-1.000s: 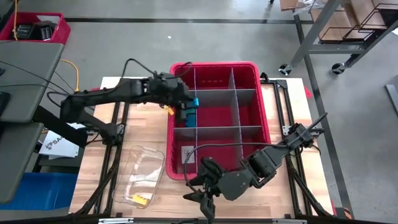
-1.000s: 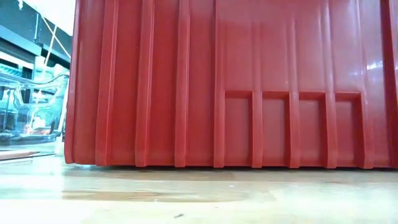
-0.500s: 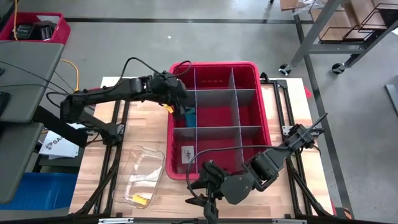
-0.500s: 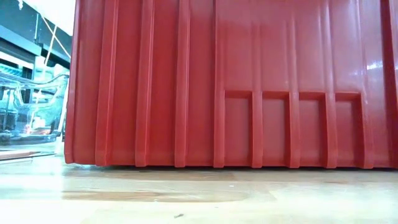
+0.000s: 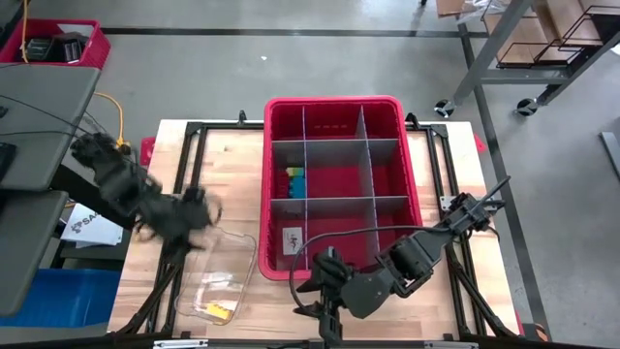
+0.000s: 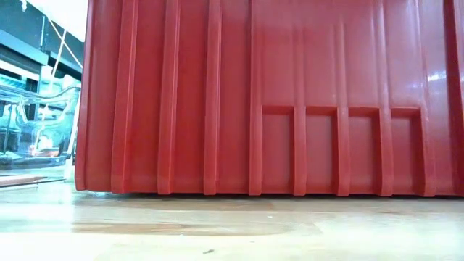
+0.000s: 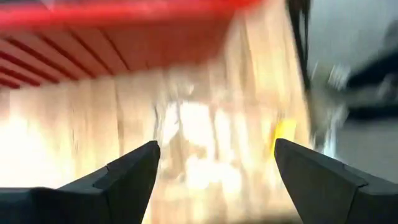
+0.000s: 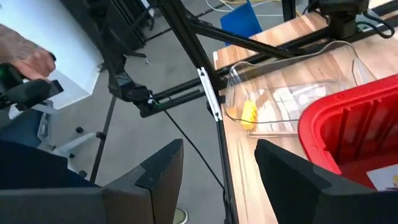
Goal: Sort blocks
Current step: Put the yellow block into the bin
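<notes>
A few blocks, blue, green and yellow, lie in the left middle compartment of the red bin. One yellow block sits in the clear plastic tray to the bin's left; it also shows in the right wrist view. My left gripper hangs open and blurred over the table left of the bin, just beyond the tray, with nothing between its fingers. My right gripper stands open at the table's near edge in front of the bin, holding nothing.
Grey divider sheets split the bin into compartments. The bin's red wall fills the low view, with the clear tray to its left. A black frame borders the table. A person's hand shows beyond the table's near side.
My left gripper has let go of a blue block over the bin's left middle compartment, where the block now lies. It then swung fast toward the table's left and near edges, ending above the far end of the clear tray. My right arm has kept its place.
</notes>
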`<state>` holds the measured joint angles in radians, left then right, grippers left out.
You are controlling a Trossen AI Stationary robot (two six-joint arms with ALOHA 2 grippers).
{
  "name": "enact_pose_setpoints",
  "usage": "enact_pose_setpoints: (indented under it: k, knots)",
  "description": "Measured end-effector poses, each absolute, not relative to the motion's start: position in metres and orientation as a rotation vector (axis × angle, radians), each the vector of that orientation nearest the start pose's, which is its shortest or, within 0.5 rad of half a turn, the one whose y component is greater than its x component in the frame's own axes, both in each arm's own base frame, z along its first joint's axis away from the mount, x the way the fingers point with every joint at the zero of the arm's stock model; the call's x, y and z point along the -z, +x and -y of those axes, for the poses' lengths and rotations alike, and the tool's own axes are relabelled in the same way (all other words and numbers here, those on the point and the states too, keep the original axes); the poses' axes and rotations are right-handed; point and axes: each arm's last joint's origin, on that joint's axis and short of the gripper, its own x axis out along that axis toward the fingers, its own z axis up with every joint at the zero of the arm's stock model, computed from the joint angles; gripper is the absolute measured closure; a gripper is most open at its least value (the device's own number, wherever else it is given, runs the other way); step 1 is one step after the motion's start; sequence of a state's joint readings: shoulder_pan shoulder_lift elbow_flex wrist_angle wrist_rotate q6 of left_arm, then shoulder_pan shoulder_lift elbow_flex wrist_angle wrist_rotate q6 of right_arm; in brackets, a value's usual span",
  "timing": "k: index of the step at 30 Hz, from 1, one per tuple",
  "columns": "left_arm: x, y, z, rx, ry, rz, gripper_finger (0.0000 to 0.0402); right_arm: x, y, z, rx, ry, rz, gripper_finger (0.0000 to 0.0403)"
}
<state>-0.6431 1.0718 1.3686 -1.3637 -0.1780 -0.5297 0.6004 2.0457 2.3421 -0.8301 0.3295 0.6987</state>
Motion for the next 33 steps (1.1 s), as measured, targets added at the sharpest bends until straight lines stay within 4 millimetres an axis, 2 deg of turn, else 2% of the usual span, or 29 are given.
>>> enact_pose_setpoints:
  k: [3,8,12,16,19,22,28,33]
  knots:
    - [-0.362,0.122,0.124,0.238,0.121,-1.148,0.0088,-0.417,0.368,-0.238,-0.08,0.435,-0.563,0.0206]
    - [-0.317,0.133,0.188,0.418,0.324,-1.244,0.0088,-0.417,0.369,-0.236,-0.066,0.462,-0.566,0.0206]
    - [-0.275,0.141,0.218,0.447,0.397,-1.312,0.0088,-0.417,0.369,-0.236,-0.056,0.495,-0.568,0.0206]
    - [-0.245,0.147,0.229,0.448,0.332,-1.29,0.0088,-0.417,0.37,-0.236,-0.057,0.498,-0.566,0.0206]
    - [-0.226,0.149,0.229,0.443,0.242,-1.3,0.0088,-0.417,0.37,-0.236,-0.051,0.519,-0.568,0.0206]
    - [-0.211,0.146,0.224,0.436,0.235,-1.324,0.0088,-0.417,0.37,-0.236,-0.058,0.522,-0.57,0.0206]
    - [-0.194,0.146,0.222,0.487,0.185,-1.346,0.0088,-0.417,0.369,-0.237,-0.073,0.526,-0.579,0.0206]
    - [-0.19,0.147,0.223,0.496,0.177,-1.309,0.0088,-0.417,0.369,-0.237,-0.073,0.525,-0.58,0.0206]
